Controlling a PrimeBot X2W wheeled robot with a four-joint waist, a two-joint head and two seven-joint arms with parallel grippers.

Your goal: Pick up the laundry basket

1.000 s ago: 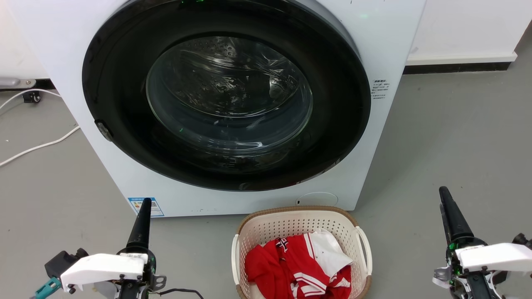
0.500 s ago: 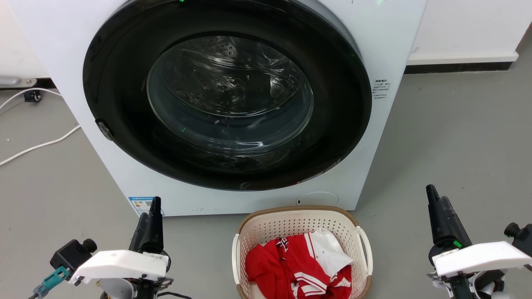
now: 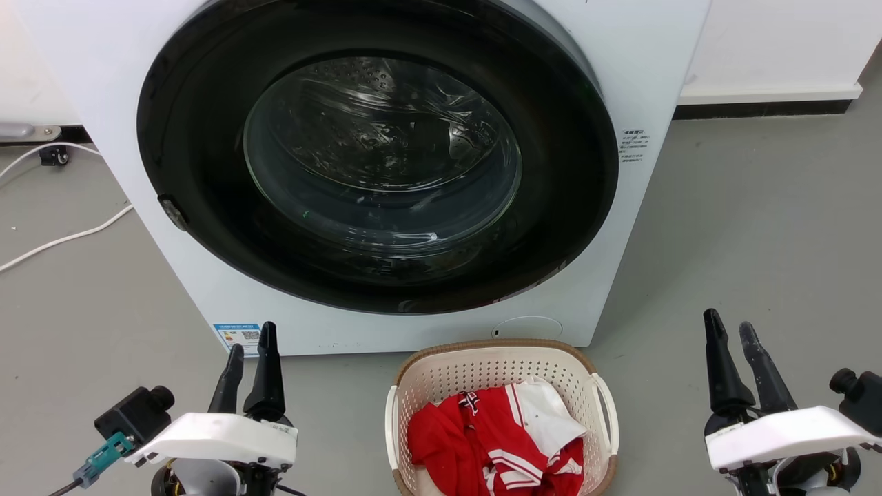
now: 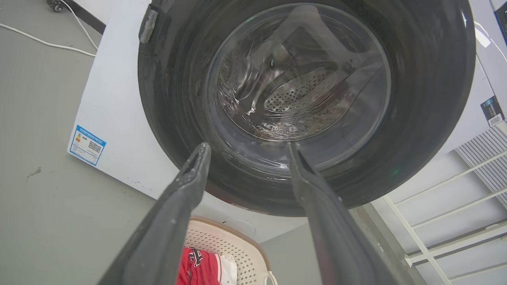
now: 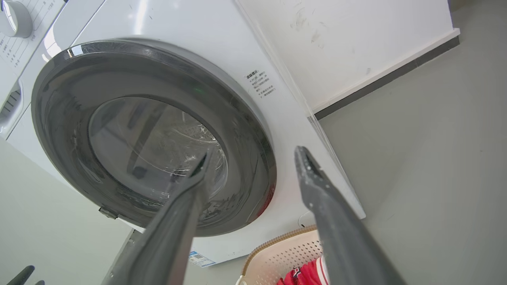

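The laundry basket [image 3: 448, 377], cream perforated plastic with a brown rim and white side handles, stands on the floor in front of the washing machine, low in the middle of the head view. Red and white clothes [image 3: 496, 441] lie inside it. My left gripper [image 3: 253, 339] is open and empty, left of the basket and well apart from it. My right gripper [image 3: 727, 322] is open and empty, well to its right. In the left wrist view the left gripper [image 4: 247, 145] points at the machine door, with the basket [image 4: 233, 245] low between its fingers. In the right wrist view the right gripper [image 5: 253, 153] points at the machine, with the basket [image 5: 285, 249] at the bottom edge.
A white washing machine [image 3: 654, 69] with a shut dark round door [image 3: 379, 158] rises right behind the basket. A white cable [image 3: 62, 241] runs over the grey floor at the left. Bare floor [image 3: 758, 227] lies to the right, up to the white wall's dark baseboard [image 3: 758, 107].
Both grippers have turned but stayed open, their fingers still spread. Each has shifted slightly inward toward the basket. The basket has not moved.
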